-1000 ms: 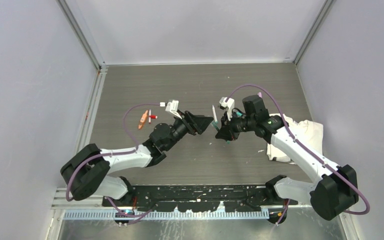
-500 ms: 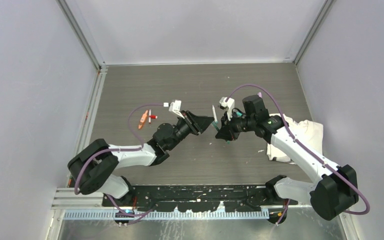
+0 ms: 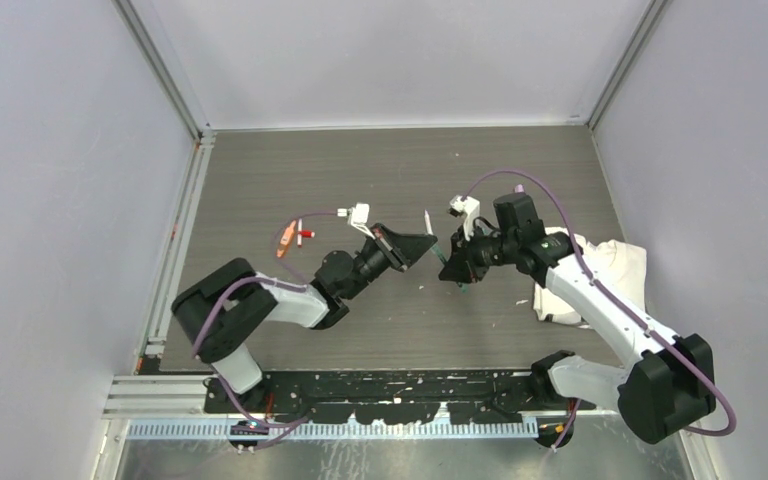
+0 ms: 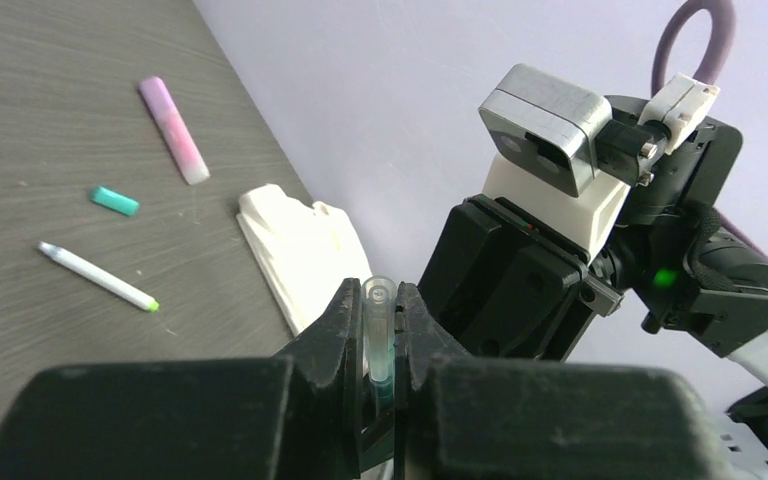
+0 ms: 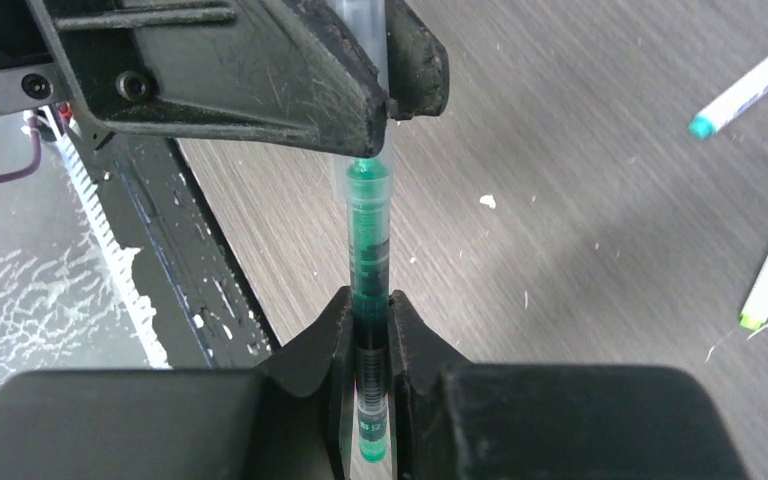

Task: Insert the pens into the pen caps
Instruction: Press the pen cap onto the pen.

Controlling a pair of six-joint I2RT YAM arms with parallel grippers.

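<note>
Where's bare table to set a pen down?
Free: dark grey table's far strip by the back wall; near-centre between arm bases. Tight: where left gripper and right gripper meet; orange and red pieces left; crumpled white cloth right.

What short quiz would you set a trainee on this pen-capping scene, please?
1. True or false: the right gripper is shut on a green pen.
2. What does the left gripper clamp? A a clear cap; B a spoon; C a coin.
3. Name the crumpled white thing lying on the table.
Key: 1 true; 2 A; 3 a cloth.
</note>
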